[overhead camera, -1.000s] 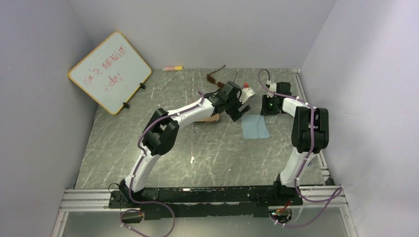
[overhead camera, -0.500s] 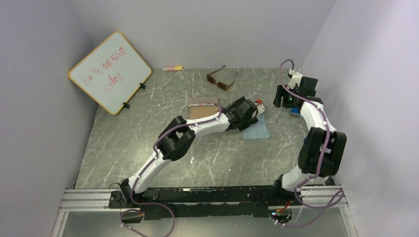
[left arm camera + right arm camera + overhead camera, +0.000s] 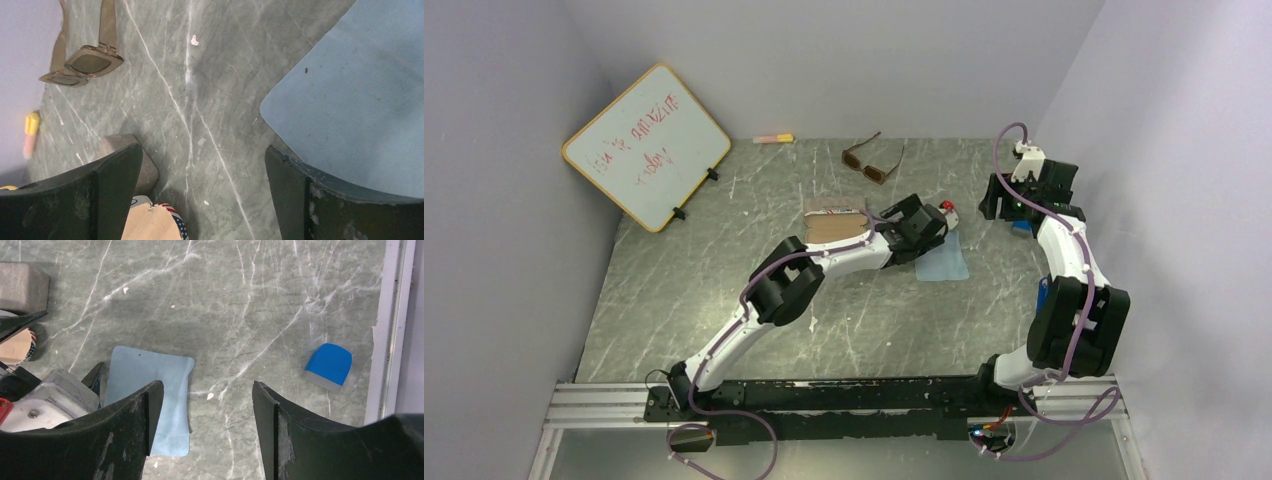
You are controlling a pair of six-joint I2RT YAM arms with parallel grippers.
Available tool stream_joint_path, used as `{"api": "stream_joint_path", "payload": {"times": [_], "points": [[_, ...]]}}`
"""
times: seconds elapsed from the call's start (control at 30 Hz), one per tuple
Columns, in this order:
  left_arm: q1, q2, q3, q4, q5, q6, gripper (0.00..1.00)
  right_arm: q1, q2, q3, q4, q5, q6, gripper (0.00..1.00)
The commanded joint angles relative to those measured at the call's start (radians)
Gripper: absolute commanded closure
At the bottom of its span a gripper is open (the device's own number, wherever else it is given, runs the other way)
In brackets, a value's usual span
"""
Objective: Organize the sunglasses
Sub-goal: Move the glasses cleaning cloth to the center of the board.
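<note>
Brown-framed sunglasses point(image 3: 872, 160) are lying unfolded on the grey veined worktop point(image 3: 644, 300) near the back wall in the top view, well beyond the left end effector point(image 3: 927, 238) hovering at a pale blue cloth point(image 3: 944, 265), and well apart from the right end effector point(image 3: 1004, 203). Through the left wrist, dark fingers point(image 3: 100, 195) are standing wide, gripping nothing, the squarish amber lenses lying far off at upper left. Through the right wrist, the other is hanging open and empty between the rounded cloth and a small blue wedge point(image 3: 327, 365).
</note>
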Motion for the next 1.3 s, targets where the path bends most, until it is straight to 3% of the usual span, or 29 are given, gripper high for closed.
{"api": "stream_joint_path", "payload": {"times": [0.0, 0.13, 0.27, 0.53, 0.77, 1.03, 1.17, 1.27], "points": [[0.019, -0.102, -0.003, 0.016, 0.080, -0.077, 0.03, -0.007, 0.002, -0.006, 0.031, -0.032, -0.012, 0.30], [0.039, -0.088, 0.078, -0.063, 0.220, -0.149, 0.03, -0.009, 0.000, -0.012, 0.034, -0.039, -0.012, 0.30], [0.041, -0.050, 0.125, -0.087, 0.264, -0.160, 0.03, -0.012, 0.001, -0.014, 0.031, -0.051, -0.011, 0.30], [0.031, 0.028, 0.143, -0.103, 0.183, -0.122, 0.03, -0.018, -0.003, -0.017, 0.033, -0.067, -0.013, 0.30], [0.027, 0.064, 0.137, -0.125, 0.193, -0.116, 0.03, -0.018, -0.008, -0.014, 0.032, -0.066, -0.017, 0.30], [0.022, 0.088, 0.126, -0.187, 0.019, -0.048, 0.03, -0.019, -0.025, 0.011, -0.016, -0.054, -0.053, 0.28], [0.025, 0.059, 0.057, -0.157, -0.007, -0.012, 0.03, -0.019, -0.022, 0.019, -0.048, -0.057, -0.074, 0.28], [0.033, 0.076, 0.086, -0.170, -0.011, -0.006, 0.03, -0.019, -0.021, 0.015, -0.072, -0.061, -0.098, 0.28]]}}
